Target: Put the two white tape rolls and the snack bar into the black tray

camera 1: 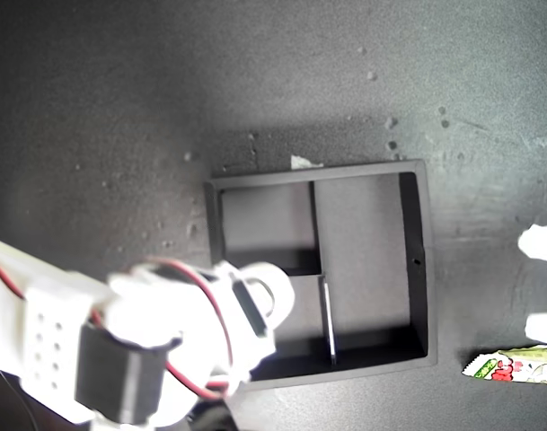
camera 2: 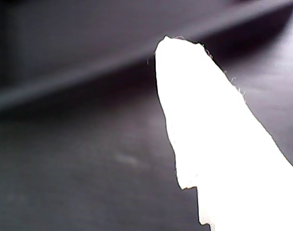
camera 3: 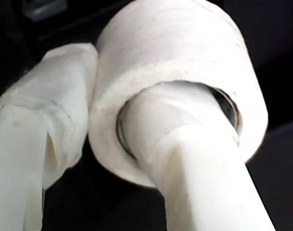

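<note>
Second wrist view alone reveals the clamp: my second gripper (camera 3: 108, 130) pinched on a small white ring-shaped tape roll (camera 3: 180, 53), one taped finger (camera 3: 184, 144) through the hole, the other against the papery outer wall. In the exterior view, same roll (camera 1: 264, 292) above the near left compartment of the square matte black divided tray (camera 1: 419, 260), every visible compartment bare. Crinkled green-and-white snack bar packet with red print (camera 1: 516, 366) on the dark grainy table (camera 1: 120, 108) at the exterior view's right edge, beside white tips there. First wrist view: one overexposed white finger (camera 2: 209, 134) only; my first gripper's spread, cannot tell.
</note>
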Tool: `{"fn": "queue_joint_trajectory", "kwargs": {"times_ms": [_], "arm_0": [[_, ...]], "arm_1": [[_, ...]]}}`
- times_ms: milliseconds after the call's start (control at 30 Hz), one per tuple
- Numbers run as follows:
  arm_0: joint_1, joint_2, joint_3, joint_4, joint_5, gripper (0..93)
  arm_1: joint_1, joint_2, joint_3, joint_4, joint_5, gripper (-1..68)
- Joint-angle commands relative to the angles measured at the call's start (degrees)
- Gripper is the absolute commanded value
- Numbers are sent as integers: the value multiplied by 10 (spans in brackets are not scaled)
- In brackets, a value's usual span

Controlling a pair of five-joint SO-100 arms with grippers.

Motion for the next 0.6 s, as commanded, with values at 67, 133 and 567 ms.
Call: {"fn": "queue_joint_trajectory", "kwargs": {"times_ms": [67, 133, 567], "arm_0": [[25, -74, -109, 11, -25, 2], [29, -112, -146, 11, -30, 4], [70, -191, -204, 11, -70, 6]], "arm_1": [[-142, -37, 65, -45, 326, 294], [-181, -75, 54, -52, 381, 296], [-325, -182, 154, -201, 539, 284]]}}
